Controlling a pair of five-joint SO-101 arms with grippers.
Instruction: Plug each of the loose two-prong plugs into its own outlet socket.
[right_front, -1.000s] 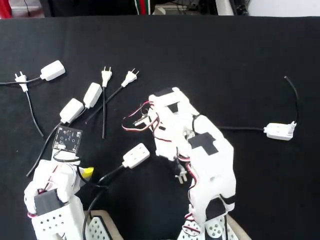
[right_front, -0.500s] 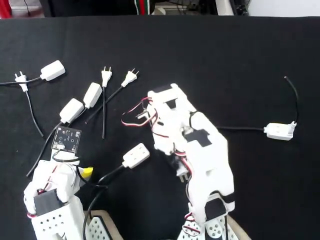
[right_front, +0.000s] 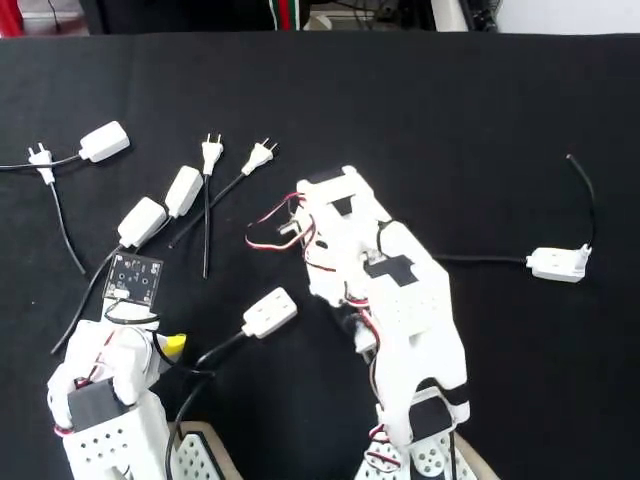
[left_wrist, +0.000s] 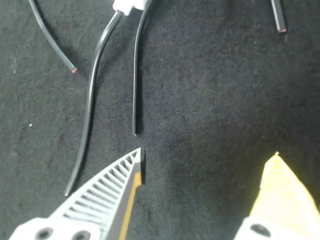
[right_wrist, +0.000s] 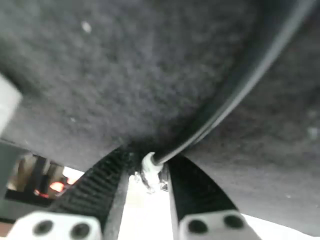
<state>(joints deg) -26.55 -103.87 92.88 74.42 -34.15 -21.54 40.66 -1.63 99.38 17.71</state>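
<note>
My right gripper (right_wrist: 148, 172) is shut on a white two-prong plug (right_wrist: 150, 169), whose black cable (right_wrist: 235, 90) runs away from the fingers. From above, that plug (right_front: 365, 341) hangs under the right arm, a little to the right of a white outlet socket (right_front: 270, 311). Two loose plugs (right_front: 212, 152) (right_front: 260, 155) lie at the back left, with a third plug (right_front: 40, 157) at the far left. Nearby lie more sockets (right_front: 104, 141) (right_front: 184, 190) (right_front: 141, 221). My left gripper (left_wrist: 207, 153) stands open over bare cloth at the front left, near loose cable ends (left_wrist: 135, 100).
Another socket (right_front: 556, 263) with its cable lies at the far right. A small square black board (right_front: 134, 277) is mounted on the left arm's wrist. Black cables (right_front: 206, 235) cross the left part of the black cloth (right_front: 450, 110).
The right arm has shifted slightly left and toward the back with the plug still in its gripper. The left arm has kept still.
</note>
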